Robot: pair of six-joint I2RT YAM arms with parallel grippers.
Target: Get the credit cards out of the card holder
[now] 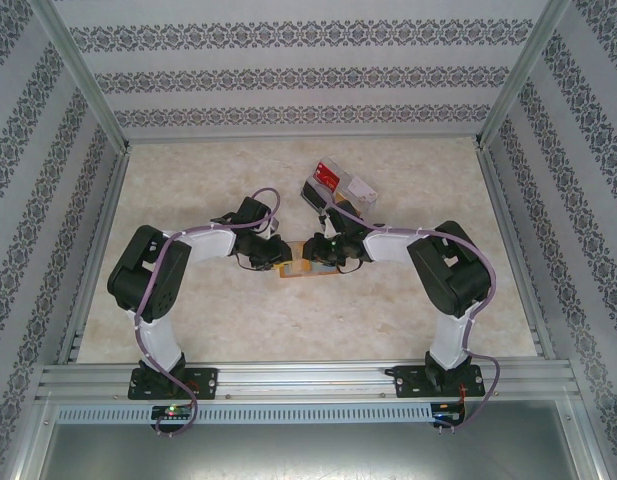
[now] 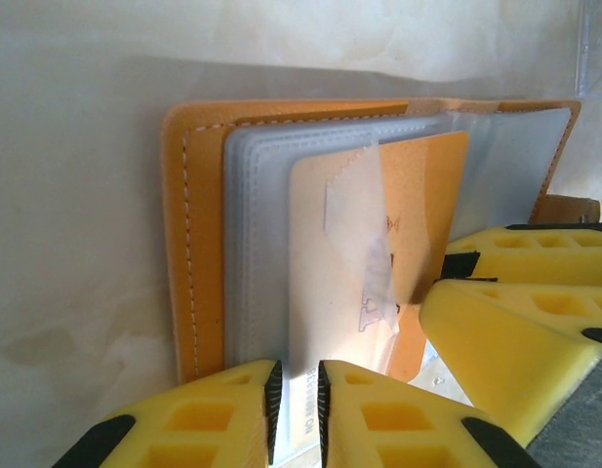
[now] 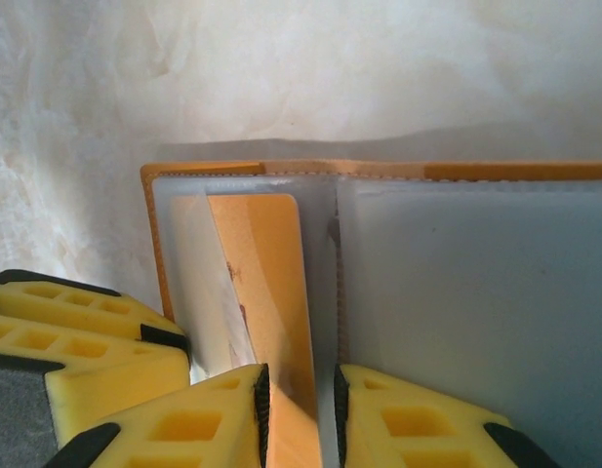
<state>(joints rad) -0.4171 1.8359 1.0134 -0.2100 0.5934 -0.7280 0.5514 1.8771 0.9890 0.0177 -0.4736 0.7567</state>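
Pale marbled worktop (image 1: 188,320) inside a wallpapered enclosure: the card holder (image 2: 198,253) lies opened at mid-worktop, directly between the two arms, its clear sleeve pages fanned up and an orange card (image 3: 266,283) seated in one sleeve. Left claw (image 2: 299,409) is pinched nearly closed on the lower edge of a sleeve page of the card holder. Right claw (image 3: 301,419) stands partly parted, its fingers loosely straddling the orange card and the neighbouring sleeve edge.

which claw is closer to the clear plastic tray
Right. The right claw is just short of the clear plastic tray; the left claw is farther left, on the card holder's other side.
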